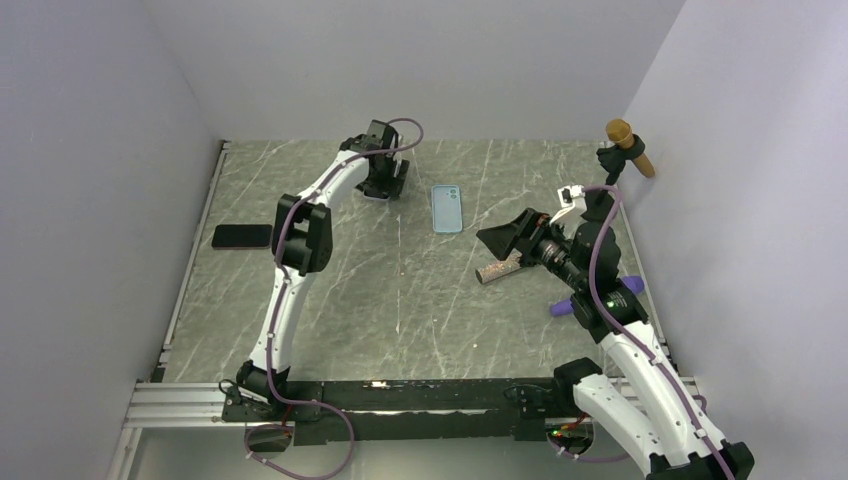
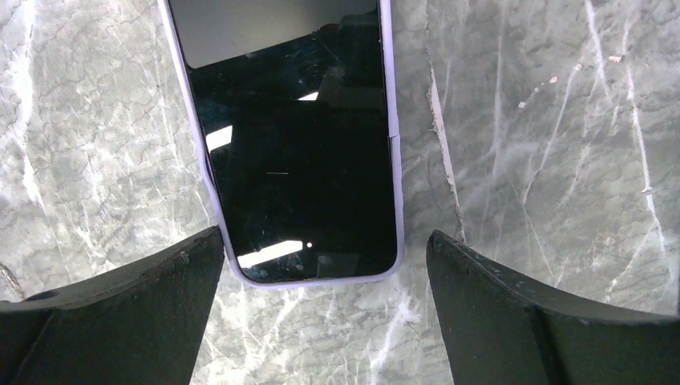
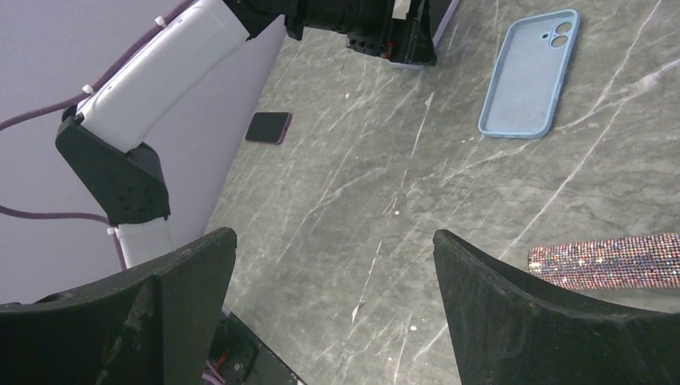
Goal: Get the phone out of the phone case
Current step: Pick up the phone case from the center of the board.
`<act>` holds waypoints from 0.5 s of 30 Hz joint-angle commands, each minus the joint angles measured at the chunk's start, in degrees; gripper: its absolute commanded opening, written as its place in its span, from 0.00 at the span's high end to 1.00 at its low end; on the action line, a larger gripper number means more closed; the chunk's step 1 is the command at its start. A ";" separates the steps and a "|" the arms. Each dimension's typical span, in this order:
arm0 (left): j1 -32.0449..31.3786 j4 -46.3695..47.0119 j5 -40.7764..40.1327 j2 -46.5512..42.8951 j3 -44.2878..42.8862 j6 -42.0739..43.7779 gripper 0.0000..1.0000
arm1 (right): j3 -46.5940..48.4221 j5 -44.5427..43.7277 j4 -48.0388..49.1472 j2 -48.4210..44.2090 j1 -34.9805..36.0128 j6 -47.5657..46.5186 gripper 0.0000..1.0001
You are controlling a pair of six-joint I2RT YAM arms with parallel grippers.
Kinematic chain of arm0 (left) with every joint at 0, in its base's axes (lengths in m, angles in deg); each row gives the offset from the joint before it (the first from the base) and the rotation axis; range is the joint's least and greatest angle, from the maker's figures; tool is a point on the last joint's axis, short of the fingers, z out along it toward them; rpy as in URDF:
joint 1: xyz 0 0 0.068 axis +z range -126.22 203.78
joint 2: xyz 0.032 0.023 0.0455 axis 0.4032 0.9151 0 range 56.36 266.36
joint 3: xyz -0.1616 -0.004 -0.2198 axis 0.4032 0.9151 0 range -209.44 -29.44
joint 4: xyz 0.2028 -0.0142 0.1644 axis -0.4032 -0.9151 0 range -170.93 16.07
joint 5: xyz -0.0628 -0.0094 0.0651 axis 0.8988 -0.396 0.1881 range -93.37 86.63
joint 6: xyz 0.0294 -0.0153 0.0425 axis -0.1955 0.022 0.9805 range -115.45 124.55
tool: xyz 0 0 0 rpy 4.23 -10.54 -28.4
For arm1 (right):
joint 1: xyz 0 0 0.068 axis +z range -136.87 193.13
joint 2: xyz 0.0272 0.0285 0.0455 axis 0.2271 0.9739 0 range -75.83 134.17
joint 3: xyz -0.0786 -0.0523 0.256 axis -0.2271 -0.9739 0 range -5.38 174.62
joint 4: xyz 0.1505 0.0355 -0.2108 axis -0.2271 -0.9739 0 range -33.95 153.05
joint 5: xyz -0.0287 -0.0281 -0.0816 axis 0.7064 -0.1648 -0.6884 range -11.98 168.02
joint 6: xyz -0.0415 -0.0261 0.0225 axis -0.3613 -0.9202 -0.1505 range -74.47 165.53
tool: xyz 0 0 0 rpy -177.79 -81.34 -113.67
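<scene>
While left gripper hung spread over the phone, flat on table in its lilac case, right gripper spread too, a side squeeze risked clamping phone tighter in.

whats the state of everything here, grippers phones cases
left gripper: open, fingers either side of the phone's end
right gripper: open, empty
phone: in its case, screen up, dark
lilac case: on the phone, flat on the table
blue case: empty, flat
black phone: flat, dark
glittery item: flat, contents unclear
</scene>
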 commanded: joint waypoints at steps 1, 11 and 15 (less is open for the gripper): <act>0.40 0.42 2.14 0.05 -0.33 3.15 0.01 | 1.52 0.04 2.78 0.05 -0.13 0.41 0.04; 1.06 0.27 2.63 -2.75 4.20 4.79 0.53 | 1.48 0.01 3.35 0.62 -0.16 0.20 0.04; 1.11 4.42 1.91 -12.17 19.53 3.70 0.57 | 0.97 0.18 4.52 0.82 -0.13 0.53 0.04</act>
